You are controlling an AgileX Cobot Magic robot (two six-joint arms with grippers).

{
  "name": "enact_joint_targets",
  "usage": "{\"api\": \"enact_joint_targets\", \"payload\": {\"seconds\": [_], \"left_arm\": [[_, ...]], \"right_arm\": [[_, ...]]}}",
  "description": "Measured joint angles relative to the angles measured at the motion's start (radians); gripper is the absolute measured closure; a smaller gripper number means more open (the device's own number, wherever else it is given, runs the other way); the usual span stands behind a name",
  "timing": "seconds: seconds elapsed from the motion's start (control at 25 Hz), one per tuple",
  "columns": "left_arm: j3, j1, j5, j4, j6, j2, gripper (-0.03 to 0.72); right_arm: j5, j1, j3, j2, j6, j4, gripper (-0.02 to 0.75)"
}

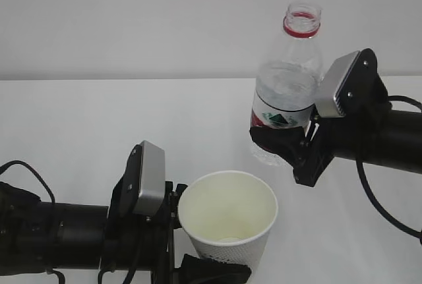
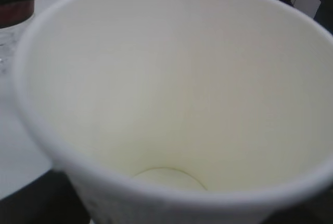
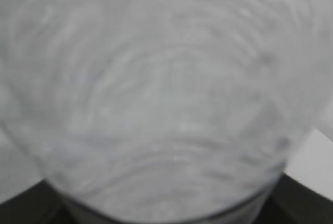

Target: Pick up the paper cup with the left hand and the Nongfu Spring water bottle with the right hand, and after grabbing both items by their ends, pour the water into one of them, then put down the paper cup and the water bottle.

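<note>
The paper cup (image 1: pixel 228 221) was held upright above the near edge of the tabletop, clamped low on its wall by the left hand (image 1: pixel 198 267). It was white and tapered, with a rolled rim and a pale cream inside (image 2: pixel 171 94); its round bottom could be seen through the open mouth, and no liquid could be made out in it. The Nongfu Spring water bottle (image 1: pixel 287 86) was held in the air beyond and to the right of the cup, gripped around its lower body by the right hand (image 1: pixel 283 144). It was clear and ribbed, uncapped, with a red neck ring and a red label, and stood nearly upright, mouth uppermost. In the right wrist view only its blurred ribbed wall (image 3: pixel 166 99) was seen.
</note>
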Motion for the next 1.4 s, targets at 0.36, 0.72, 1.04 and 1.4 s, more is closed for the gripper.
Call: {"api": "enact_joint_targets", "payload": {"seconds": [0.36,0.72,1.04,1.4], "left_arm": [[0.0,0.0,0.0,0.013,0.005,0.0,0.097],[-0.016,0.0,0.0,0.032,0.054,0.0,0.097],[-0.061,-0.007,0.0,0.074,0.063,0.0,0.097],[-0.067,-0.035,0.0,0.072,0.066,0.0,0.097]], "right_arm": [[0.023,0.011,-0.013,0.0,-0.024,-0.021,0.253],[0.036,0.011,-0.014,0.0,-0.105,-0.023,0.253],[0.036,0.011,-0.017,0.0,-0.205,-0.021,0.253],[0.017,0.011,-0.035,0.0,-0.283,-0.016,0.253]]}}
